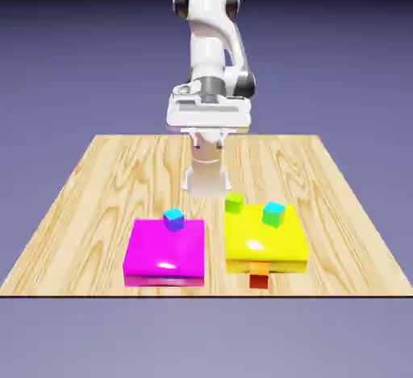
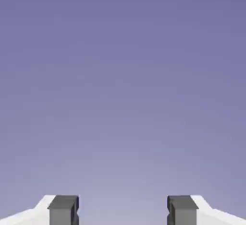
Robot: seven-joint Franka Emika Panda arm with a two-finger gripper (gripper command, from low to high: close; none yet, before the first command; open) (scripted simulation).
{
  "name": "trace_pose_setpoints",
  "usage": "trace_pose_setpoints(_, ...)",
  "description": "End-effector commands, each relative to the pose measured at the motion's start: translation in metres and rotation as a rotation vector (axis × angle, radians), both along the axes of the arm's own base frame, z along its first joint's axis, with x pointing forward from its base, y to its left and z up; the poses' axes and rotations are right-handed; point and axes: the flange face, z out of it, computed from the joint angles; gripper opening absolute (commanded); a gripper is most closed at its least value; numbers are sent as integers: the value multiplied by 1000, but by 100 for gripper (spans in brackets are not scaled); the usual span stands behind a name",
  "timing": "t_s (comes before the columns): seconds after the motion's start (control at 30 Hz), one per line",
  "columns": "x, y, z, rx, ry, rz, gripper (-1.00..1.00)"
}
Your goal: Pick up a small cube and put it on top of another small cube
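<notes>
Found gripper [image 2: 123,209] wide open, gripping nothing. Saw arm [image 1: 208,38] raised over far part of table [image 1: 89,207], well apart from cubes. Located orange-red cube [image 1: 259,276] on table, at near side of yellow slab [image 1: 258,235]; cannot tell if touching. Noted teal-topped cube [image 1: 273,214] on same slab, toward far edge, on exterior view's right, turned slightly askew.

Finger pads [image 2: 64,209] cut off by hand view's bottom edge.
</notes>
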Motion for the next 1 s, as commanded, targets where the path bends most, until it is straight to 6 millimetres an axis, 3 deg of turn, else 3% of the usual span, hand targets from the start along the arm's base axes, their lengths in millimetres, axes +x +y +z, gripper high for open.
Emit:
trace_pose_setpoints(0.0,8,4,-7,0,35,-4,0)
trace_pose_setpoints(0.27,64,41,-75,7,315,-40,0)
trace_pose_setpoints(0.5,99,75,-148,22,553,-82,0)
trace_pose_setpoints(0.83,121,128,-256,59,876,-155,0)
trace_pose_setpoints(0.9,121,129,-258,60,880,-156,0)
trace_pose_setpoints(0.97,120,129,-290,61,879,-157,0)
